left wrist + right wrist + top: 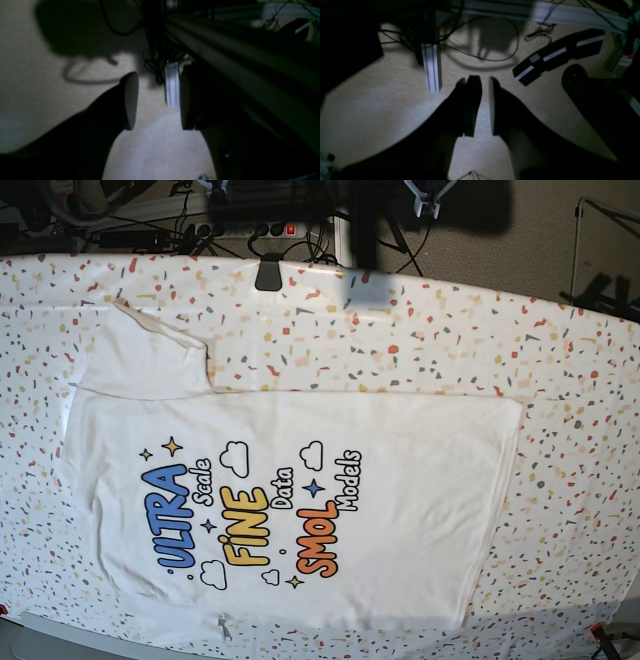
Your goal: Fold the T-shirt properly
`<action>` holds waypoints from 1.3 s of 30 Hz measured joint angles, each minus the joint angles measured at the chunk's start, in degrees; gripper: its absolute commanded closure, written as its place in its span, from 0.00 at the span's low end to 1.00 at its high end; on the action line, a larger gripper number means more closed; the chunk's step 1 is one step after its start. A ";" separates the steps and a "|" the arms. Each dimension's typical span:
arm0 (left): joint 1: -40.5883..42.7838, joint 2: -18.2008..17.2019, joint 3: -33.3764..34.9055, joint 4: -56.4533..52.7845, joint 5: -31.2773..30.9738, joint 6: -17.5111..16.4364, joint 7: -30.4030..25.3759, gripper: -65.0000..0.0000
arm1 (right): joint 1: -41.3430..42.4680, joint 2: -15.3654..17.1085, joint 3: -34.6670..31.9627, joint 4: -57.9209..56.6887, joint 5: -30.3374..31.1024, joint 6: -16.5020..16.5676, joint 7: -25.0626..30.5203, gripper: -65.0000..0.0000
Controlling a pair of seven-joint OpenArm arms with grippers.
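The T-shirt (400, 510) lies flat and print-up on the speckled table (560, 380), collar end to the left and hem to the right. One sleeve (150, 360) spreads toward the upper left. Only the tips of both arms show in the base view, at the top edge. In the left wrist view my left gripper (158, 100) hangs over beige carpet, jaws partly open and empty. My right gripper (483, 105) also hangs over the carpet, with a narrow gap between its fingers and nothing in it. No shirt shows in either wrist view.
An aluminium frame leg (431, 67) stands on the floor among loose cables (482, 57); that leg (172, 85) also shows past the left gripper. A black box with white labels (557, 56) lies on the carpet. A black clamp (268, 275) sits at the table's far edge.
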 measured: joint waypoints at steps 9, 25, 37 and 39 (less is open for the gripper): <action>16.04 -4.48 -0.02 25.62 0.33 -0.28 4.31 0.59 | -17.92 6.08 -9.60 26.14 12.76 -0.07 0.17 0.84; 40.98 -19.47 0.04 83.45 6.27 -0.57 22.25 0.59 | -46.42 17.99 -4.85 81.09 13.73 -0.22 -9.46 0.84; 37.35 -25.22 0.15 103.30 28.17 -4.28 22.95 0.59 | -47.08 18.14 6.19 103.47 3.19 -0.87 -18.27 0.84; 34.40 -25.22 0.20 103.32 29.90 -9.51 19.93 0.59 | -47.04 18.12 6.43 105.26 1.57 -0.81 -18.78 0.84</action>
